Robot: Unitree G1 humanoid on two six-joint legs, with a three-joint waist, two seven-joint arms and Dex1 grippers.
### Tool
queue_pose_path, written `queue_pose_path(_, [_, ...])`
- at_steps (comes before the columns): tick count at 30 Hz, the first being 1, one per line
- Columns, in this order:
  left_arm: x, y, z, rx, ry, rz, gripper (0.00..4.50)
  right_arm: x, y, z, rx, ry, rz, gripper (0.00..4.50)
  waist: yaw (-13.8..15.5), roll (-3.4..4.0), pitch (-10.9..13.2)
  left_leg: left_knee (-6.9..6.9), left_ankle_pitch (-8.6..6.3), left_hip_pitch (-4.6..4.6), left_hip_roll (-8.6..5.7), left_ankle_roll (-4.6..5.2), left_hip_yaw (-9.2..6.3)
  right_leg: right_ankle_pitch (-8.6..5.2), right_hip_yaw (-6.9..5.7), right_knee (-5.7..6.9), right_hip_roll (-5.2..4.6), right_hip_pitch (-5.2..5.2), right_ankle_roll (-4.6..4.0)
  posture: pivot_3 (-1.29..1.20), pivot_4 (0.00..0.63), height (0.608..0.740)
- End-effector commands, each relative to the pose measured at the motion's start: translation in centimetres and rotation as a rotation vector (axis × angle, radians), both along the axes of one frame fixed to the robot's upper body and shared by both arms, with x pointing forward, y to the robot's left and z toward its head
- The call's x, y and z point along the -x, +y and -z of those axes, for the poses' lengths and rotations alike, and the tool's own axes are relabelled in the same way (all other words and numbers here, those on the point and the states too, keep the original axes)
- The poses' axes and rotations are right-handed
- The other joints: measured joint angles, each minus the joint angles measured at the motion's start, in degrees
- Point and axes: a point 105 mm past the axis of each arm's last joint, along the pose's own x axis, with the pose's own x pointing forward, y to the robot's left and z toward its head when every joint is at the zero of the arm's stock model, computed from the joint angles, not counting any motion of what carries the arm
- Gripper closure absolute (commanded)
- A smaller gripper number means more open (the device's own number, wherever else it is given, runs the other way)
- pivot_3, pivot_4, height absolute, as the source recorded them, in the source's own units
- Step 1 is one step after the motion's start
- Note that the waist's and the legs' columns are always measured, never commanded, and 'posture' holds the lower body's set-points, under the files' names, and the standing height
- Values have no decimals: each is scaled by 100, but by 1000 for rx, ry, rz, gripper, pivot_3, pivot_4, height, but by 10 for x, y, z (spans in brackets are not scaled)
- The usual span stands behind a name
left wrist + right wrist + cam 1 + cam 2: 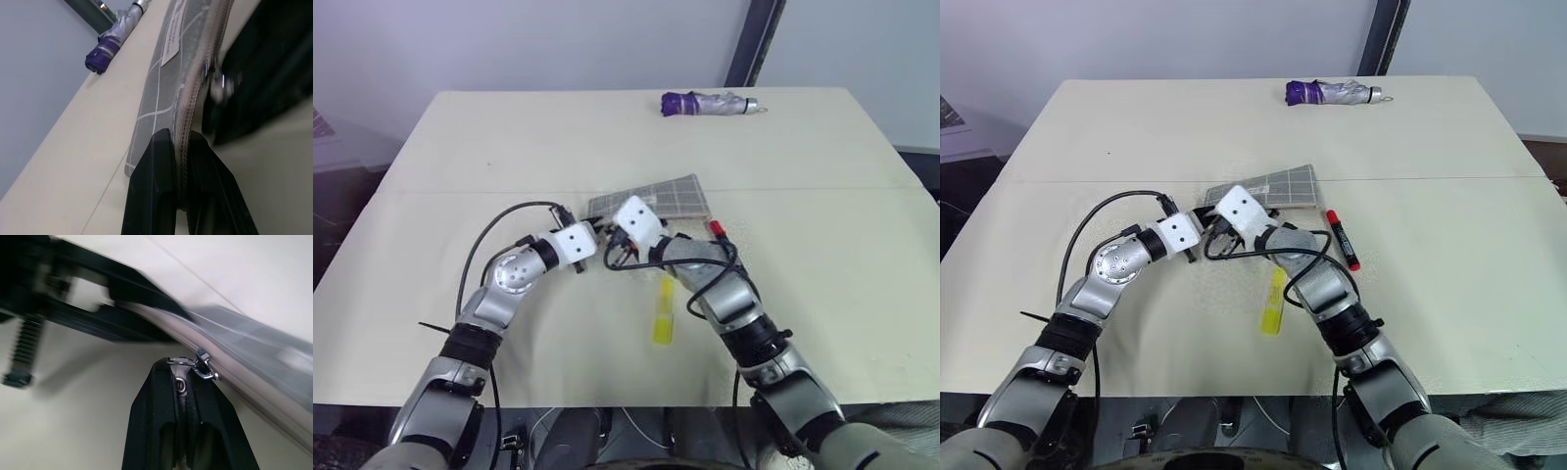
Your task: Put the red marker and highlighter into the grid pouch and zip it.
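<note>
Your left hand (178, 191) is clamped on the zipper edge of the grid pouch (1285, 185); in the left wrist view you can see the two black fingers (151, 181) pinching the woven zipper seam right at the near corner, with the grey fabric, its white grid lines and the small white label running away from them. Your right hand (182, 396) is closed too, and what it has is the zipper pull tab (181, 384): the right wrist view shows the pale tab squeezed between its fingers, with the little metal slider (204, 363) sitting just past the tips on the pouch's edge. So both hands meet at the same near-left end of the pouch, almost touching each other, roughly in the middle of the tabletop (509, 147).

Moving out from there: the pouch is lifted a bit at the held end, and its far end looks to be down on the tabletop. The red marker (1342, 239) is lying on the tabletop just to the right of the pouch, outside it. The highlighter (1273, 304) is also out on the tabletop, closer to you, right beside your right forearm. Way at the far edge there's a folded purple umbrella (1330, 93), well apart from everything else.
</note>
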Motion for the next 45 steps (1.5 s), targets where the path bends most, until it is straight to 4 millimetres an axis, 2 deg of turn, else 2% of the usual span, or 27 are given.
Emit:
queue_pose_path(1, [-1,-5,-19,8,-64,20,4500,3,14,-13,-10,-48,-68,4453,5,0,0,0,0,0,0,0,0,0,0,0,0,0,0,0,150,740])
queue_pose_path(5, [-2,-6,-19,10,-66,21,4500,5,22,-12,8,-62,-102,4453,1,0,0,0,0,0,0,-1,0,0,0,0,0,0,-1,0,150,740])
queue_pose_path(8, [-4,-3,-22,3,-88,-7,4500,-1,10,-21,-34,-80,-61,3524,2,0,0,-1,0,0,0,-2,0,1,0,1,0,-2,-1,0,150,740])
queue_pose_path(10, [-6,2,-24,13,-92,-30,4500,-2,-5,-24,-16,-128,-33,2566,4,0,0,-1,0,0,0,-2,0,0,0,0,0,-2,-1,0,150,740])
queue_pose_path(13, [-7,6,-25,23,-93,-44,4500,2,-22,-24,12,-154,-27,896,31,0,0,0,-3,-1,-2,-6,-1,1,-1,-2,-1,0,-1,0,150,740])
queue_pose_path(15, [-7,9,-25,18,-95,-48,4500,8,-36,-24,20,-152,-11,49,34,0,0,0,-6,-2,-4,-10,-1,0,0,-4,-2,2,-1,0,150,740])
queue_pose_path(16, [-6,10,-25,13,-96,-50,4500,12,-40,-25,15,-143,-13,49,28,-1,1,-1,-6,-2,-3,-10,-1,0,0,-4,-2,1,-1,0,150,740])
queue_pose_path(20, [-9,19,-27,-19,-125,-75,4500,55,-59,-41,-163,-106,-106,49,26,-3,2,-8,-6,-5,1,-11,-2,0,-1,-4,-1,-1,0,0,150,740])
queue_pose_path(22, [-9,21,-26,-29,-126,-74,4500,58,-67,-44,-188,-109,-87,49,-6,-3,2,-9,-7,-5,3,-12,-1,-1,0,-4,-1,0,1,0,150,740])
queue_pose_path(26, [-10,26,-23,-53,-129,-84,4500,56,-95,-55,-266,-143,66,49,35,-4,2,1,-7,-3,5,-14,0,-1,-1,-5,0,3,1,0,150,740])
queue_pose_path(28, [-10,29,-21,-72,-134,-91,4500,58,-110,-50,-280,-135,162,49,49,-4,2,2,-7,-3,5,-15,0,-1,0,-6,-1,4,0,0,150,740])
queue_pose_path(30, [-10,31,-20,-78,-137,-94,4500,67,-116,-38,-266,-72,197,49,69,-4,2,0,-7,-3,4,-15,-1,-1,-1,-9,-1,4,0,0,150,740])
queue_pose_path(33, [-10,31,-18,-77,-131,-93,4500,83,-112,-23,-273,82,204,49,67,-4,3,-6,-8,-8,2,-13,0,-1,0,-12,-4,-1,0,0,150,740])
queue_pose_path(36, [-10,30,-15,-79,-127,-86,4500,97,-104,-18,-266,204,182,49,35,-5,4,-4,-9,-8,4,-13,0,-1,1,-12,-5,0,0,0,150,740])
queue_pose_path(38, [-11,29,-14,-80,-126,-83,4500,100,-103,-15,-238,256,194,49,35,-5,4,-2,-9,-7,9,-13,0,-1,1,-12,-7,0,-1,0,150,740])
queue_pose_path(40, [-12,29,-14,-81,-127,-80,4500,103,-106,-5,-147,309,212,49,42,-5,4,0,-9,-7,11,-13,0,-2,0,-12,-8,2,-1,0,150,740])
queue_pose_path(45, [-13,28,-12,-83,-128,-75,4500,106,-109,15,-56,403,253,49,56,-11,4,-1,-9,-8,9,-13,-1,-2,-5,-17,-13,3,0,0,150,740])
